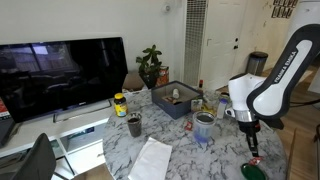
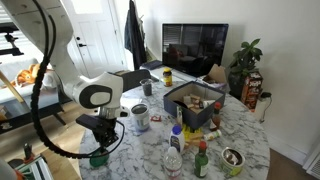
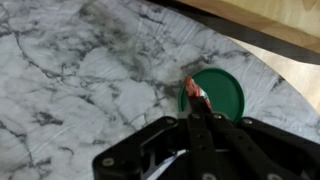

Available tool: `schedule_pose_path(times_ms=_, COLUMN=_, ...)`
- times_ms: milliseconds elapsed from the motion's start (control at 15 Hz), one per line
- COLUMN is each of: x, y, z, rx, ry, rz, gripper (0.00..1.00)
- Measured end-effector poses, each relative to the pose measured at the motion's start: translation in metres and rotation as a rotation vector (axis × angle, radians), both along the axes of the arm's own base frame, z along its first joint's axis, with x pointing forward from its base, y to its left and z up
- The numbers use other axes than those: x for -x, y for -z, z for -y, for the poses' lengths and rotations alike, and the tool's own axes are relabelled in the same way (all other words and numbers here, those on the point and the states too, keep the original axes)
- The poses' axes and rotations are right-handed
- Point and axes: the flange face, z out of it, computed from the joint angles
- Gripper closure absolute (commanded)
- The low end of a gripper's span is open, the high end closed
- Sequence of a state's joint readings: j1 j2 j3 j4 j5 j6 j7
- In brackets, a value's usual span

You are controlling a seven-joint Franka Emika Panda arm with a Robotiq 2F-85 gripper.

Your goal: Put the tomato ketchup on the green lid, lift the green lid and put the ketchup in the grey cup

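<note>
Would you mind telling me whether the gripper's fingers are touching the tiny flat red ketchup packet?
Touching. The wrist view shows the shut fingers pinching the tiny flat red ketchup packet at their tips, over the flat round dark green lid edge.

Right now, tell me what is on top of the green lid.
The ketchup packet, pinched in the shut gripper, is over the rim of the green lid. The gripper hides whether they touch; the rest is bare.
</note>
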State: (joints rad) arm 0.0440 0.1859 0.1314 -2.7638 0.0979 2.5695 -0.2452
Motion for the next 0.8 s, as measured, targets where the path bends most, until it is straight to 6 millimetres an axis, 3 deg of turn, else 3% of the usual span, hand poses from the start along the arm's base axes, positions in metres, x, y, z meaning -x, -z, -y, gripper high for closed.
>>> schedule_pose_path(times_ms=533, x=0.011, y=0.016, z=-0.01, rx=0.002, ry=-0.04, rz=-0.047, gripper=1.0)
schedule_pose_path(times_ms=800, x=0.006, y=0.019, z=-0.019, rx=0.012, ry=-0.016, rz=-0.02, gripper=1.0)
